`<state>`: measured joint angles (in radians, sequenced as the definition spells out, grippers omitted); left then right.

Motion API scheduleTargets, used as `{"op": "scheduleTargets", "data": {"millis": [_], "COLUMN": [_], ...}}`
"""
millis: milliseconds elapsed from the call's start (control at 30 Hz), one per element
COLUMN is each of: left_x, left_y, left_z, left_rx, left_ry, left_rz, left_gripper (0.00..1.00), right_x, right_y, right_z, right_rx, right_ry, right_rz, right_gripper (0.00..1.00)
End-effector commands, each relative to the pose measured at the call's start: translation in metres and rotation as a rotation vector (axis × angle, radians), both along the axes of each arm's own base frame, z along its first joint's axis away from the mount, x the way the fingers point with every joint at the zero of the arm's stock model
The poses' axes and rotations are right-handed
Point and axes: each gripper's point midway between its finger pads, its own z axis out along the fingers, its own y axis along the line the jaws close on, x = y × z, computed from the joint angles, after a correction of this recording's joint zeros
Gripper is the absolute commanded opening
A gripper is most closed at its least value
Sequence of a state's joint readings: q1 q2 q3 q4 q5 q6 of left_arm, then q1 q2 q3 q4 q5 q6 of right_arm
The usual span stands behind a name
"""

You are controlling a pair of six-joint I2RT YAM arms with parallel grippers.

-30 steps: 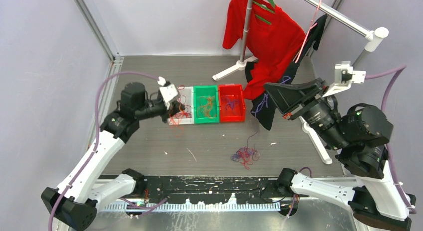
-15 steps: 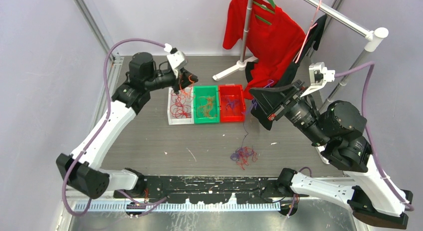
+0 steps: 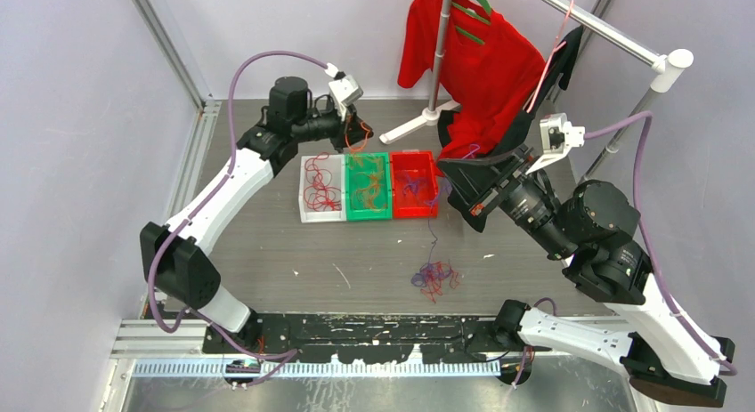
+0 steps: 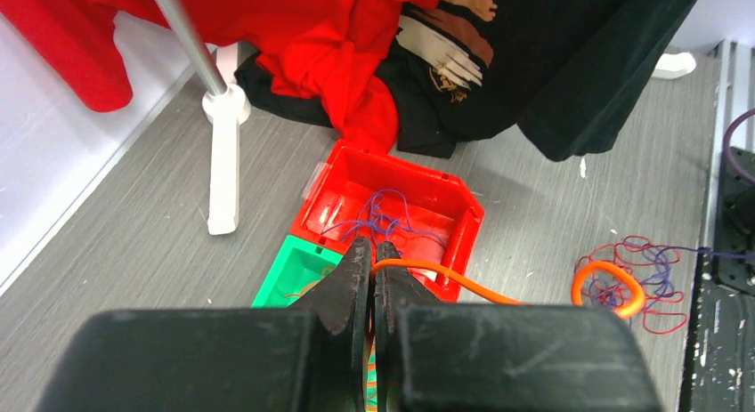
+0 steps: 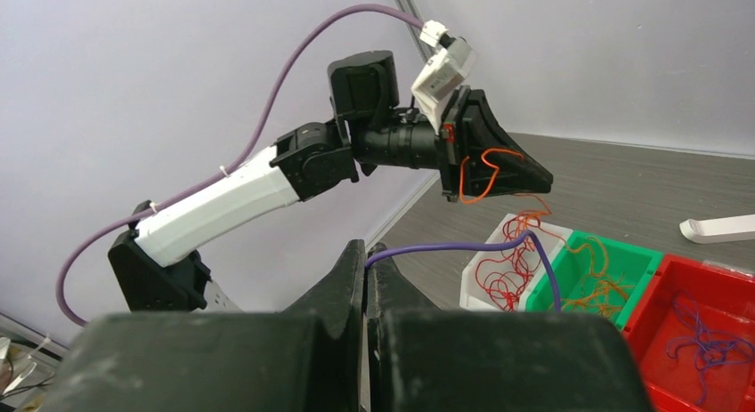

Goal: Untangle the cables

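Observation:
A small tangle of red and purple cables (image 3: 434, 278) lies on the table in front of three bins; it also shows in the left wrist view (image 4: 634, 284). My left gripper (image 3: 358, 133) is shut on an orange cable (image 4: 463, 283) and holds it above the green bin (image 3: 368, 204), where it hangs as a loop (image 5: 483, 173). My right gripper (image 3: 448, 182) is shut on a purple cable (image 5: 463, 247) that hangs down as a thin strand (image 3: 434, 236) to the tangle.
A white bin (image 3: 305, 210) holds red cables, the green bin orange ones, the red bin (image 3: 415, 207) purple ones. A clothes rack with a red shirt (image 3: 472, 65) and dark cloth stands behind the bins; its white foot (image 3: 411, 125) lies near my left gripper.
My left gripper has risen from the white bin and swung right and back over the green bin with the orange cable. My right gripper moved left toward the red bin, lowering the purple strand.

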<state>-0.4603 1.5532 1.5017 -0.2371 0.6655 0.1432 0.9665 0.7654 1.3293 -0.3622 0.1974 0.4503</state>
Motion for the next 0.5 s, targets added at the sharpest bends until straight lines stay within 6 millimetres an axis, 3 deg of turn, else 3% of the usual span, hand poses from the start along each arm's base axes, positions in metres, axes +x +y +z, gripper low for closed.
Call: {"op": "scheduleTargets", "data": {"millis": [0,133,467], "left_x": [0.009,0.020,0.029], "left_y": [-0.009,-0.017,-0.029], "left_z": [0.006,-0.015,-0.031], "left_rx": [0.012,0.043,0.075], "left_ry": [-0.087,-0.063,-0.029], "left_rz": [-0.011,-0.012,-0.033], "left_gripper": [0.00,0.00,0.00], "right_x": [-0.006,-0.006,-0.005], "right_y": [-0.005,-0.007,-0.008], "right_z": [0.021,0.021,0.017], "right_rx": [0.067,0.066,0.064], "right_ry": [-0.046,-0.047,-0.044], "right_rz": [0.010,0.007,-0.001], "right_gripper": [0.01,0.01,0.01]}}
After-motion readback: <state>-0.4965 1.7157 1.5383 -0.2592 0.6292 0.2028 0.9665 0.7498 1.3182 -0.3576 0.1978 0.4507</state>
